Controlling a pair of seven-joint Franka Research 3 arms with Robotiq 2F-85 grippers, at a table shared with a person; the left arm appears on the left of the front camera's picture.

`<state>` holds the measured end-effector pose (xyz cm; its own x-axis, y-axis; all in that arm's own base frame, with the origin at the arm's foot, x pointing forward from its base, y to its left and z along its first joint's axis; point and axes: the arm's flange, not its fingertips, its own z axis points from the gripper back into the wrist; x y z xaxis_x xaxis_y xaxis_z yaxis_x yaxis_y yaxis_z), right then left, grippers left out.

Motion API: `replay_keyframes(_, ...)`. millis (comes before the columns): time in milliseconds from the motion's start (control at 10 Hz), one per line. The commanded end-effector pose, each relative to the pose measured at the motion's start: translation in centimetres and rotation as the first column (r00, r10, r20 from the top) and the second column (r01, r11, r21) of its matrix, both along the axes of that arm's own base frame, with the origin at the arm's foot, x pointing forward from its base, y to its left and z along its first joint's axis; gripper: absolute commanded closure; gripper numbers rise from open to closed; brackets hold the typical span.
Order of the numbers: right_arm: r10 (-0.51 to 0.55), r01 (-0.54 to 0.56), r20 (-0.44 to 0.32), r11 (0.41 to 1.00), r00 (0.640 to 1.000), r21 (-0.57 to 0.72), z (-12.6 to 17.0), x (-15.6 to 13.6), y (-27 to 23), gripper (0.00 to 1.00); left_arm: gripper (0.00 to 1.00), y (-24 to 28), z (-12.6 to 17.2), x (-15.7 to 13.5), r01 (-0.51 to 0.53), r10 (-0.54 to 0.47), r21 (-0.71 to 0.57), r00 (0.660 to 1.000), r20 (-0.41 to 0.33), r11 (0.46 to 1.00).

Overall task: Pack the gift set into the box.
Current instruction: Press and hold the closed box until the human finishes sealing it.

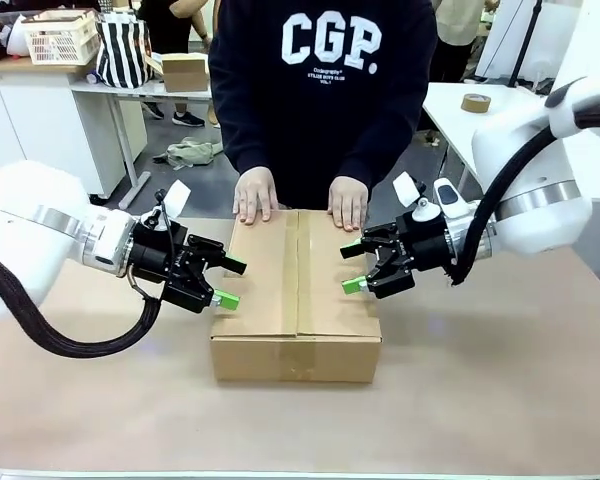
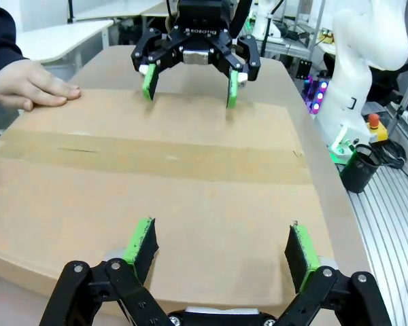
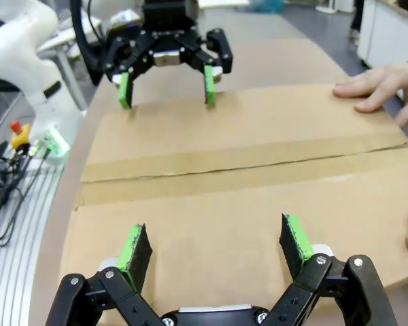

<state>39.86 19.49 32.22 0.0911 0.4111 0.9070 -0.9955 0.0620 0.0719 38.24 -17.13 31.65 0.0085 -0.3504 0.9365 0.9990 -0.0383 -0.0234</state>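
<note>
We see the brown box [image 1: 295,290] shut on the worktop [image 1: 500,390]. Our left tool [image 1: 232,283] is wide open at the box's left side, and our right tool [image 1: 352,268] is wide open at its right side. A person's hands [image 1: 254,195] lie flat on its far edge

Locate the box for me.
Front view: the box sits closed, centred on the table, between the left end effector and right end effector, the person's hands on its far edge.

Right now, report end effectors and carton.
Left end effector open, right end effector open, flanking closed brown cardboard carton. Person's hands on its far edge.
</note>
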Motion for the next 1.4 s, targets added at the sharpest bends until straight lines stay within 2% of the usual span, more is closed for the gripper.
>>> replay_keyframes(0,0.01,-0.01,0.057,1.0,0.998,0.002,-1.0,0.7,1.3,0.0,0.0,-0.5,-0.8,0.5,-0.005,0.005,-0.024,1.0,0.018,1.0)
replay_keyframes(200,0.069,-0.068,0.08,0.998,0.994,-0.014,-2.0,0.7,2.6,0.0,0.0,-0.8,-1.1,0.6,-0.007,0.008,-0.02,1.0,0.023,1.0)
replay_keyframes(400,0.074,-0.071,0.068,0.996,0.995,-0.044,-2.7,0.7,3.1,0.0,0.0,-1.4,-1.9,0.6,-0.001,0.001,0.021,1.0,0.017,1.0)
replay_keyframes(700,0.045,-0.047,-0.019,0.996,0.999,-0.081,-4.2,0.9,2.4,0.0,0.0,-1.6,-2.3,0.7,0.004,-0.009,0.106,0.999,0.042,0.994)
replay_keyframes(800,0.063,-0.065,-0.025,0.995,0.998,-0.077,-4.2,0.9,2.3,0.0,0.0,-1.6,-2.5,0.7,-0.001,-0.003,0.112,0.999,0.036,0.994)
replay_keyframes(900,0.068,-0.068,0.003,0.998,0.998,-0.003,-1.9,0.7,2.6,0.0,0.0,-1.2,-0.8,0.7,0.008,-0.009,0.04,1.0,0.015,0.999)
replay_keyframes(1300,0.068,-0.068,0.003,0.998,0.998,-0.003,-1.9,0.7,2.6,0.0,0.0,-1.2,-0.8,0.7,0.008,-0.009,0.04,1.0,0.015,0.999)
